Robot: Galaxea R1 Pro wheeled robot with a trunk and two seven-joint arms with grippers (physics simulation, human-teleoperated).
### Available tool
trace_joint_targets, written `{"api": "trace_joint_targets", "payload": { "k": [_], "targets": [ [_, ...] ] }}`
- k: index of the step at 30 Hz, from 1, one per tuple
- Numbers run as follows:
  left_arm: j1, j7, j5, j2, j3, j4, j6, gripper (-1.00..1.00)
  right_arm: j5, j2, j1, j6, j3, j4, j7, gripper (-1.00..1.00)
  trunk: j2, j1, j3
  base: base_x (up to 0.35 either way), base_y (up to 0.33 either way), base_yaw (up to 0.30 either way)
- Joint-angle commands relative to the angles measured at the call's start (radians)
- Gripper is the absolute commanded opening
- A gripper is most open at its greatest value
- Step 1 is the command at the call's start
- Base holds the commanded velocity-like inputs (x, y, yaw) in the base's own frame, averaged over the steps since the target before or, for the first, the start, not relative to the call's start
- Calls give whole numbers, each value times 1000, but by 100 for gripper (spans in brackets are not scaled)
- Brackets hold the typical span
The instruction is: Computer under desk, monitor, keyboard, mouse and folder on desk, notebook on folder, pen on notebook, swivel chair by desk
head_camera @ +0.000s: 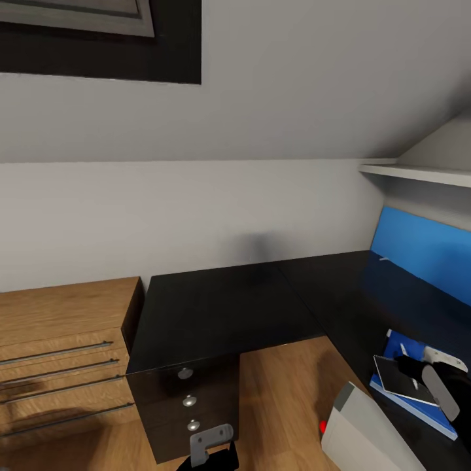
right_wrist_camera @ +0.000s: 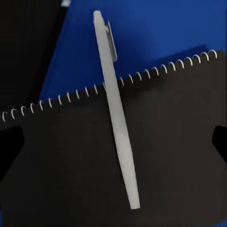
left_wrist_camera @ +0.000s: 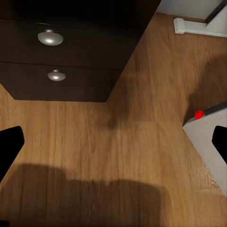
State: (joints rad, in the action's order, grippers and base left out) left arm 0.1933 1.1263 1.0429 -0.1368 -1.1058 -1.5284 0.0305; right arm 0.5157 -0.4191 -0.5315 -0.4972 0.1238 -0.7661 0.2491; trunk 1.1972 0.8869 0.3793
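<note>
- My left gripper hangs with fingers released over the wood floor, drawer unit at ten o'clock;
- My right gripper, fingers released, hovers over the pen; pen lies on the notebook, stacked on the blue folder, on the surface at four o'clock.

Nothing here can be read. The pen, the spiral-bound notebook and the blue folder under it carry no lettering, and the drawer fronts show plain knobs with no labels or numbers.
</note>
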Motion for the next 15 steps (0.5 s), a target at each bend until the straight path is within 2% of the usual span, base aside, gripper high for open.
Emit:
{"api": "trace_joint_targets", "payload": {
  "k": [1,4,6,9,13,15],
  "targets": [
    [2,5,3,-1,-2,-1,3,100,11,-1,0,-5,7,-24,8,100,1,0,1,0,0,0],
    [2,6,4,-1,-2,-1,4,100,11,-1,2,-10,18,-77,7,100,1,0,1,0,0,0],
    [2,6,5,0,-2,0,4,100,12,1,12,-15,23,-168,8,100,1,0,1,0,0,0],
    [2,6,6,-1,-2,0,5,100,15,4,37,-44,24,-238,8,100,1,0,1,0,0,0],
    [2,6,8,-1,-1,2,6,100,21,10,95,-92,25,-355,9,100,1,0,1,0,0,0],
    [2,7,9,-1,-1,4,6,100,21,29,126,-102,25,-405,10,100,1,0,1,0,0,0]
  ]
}}
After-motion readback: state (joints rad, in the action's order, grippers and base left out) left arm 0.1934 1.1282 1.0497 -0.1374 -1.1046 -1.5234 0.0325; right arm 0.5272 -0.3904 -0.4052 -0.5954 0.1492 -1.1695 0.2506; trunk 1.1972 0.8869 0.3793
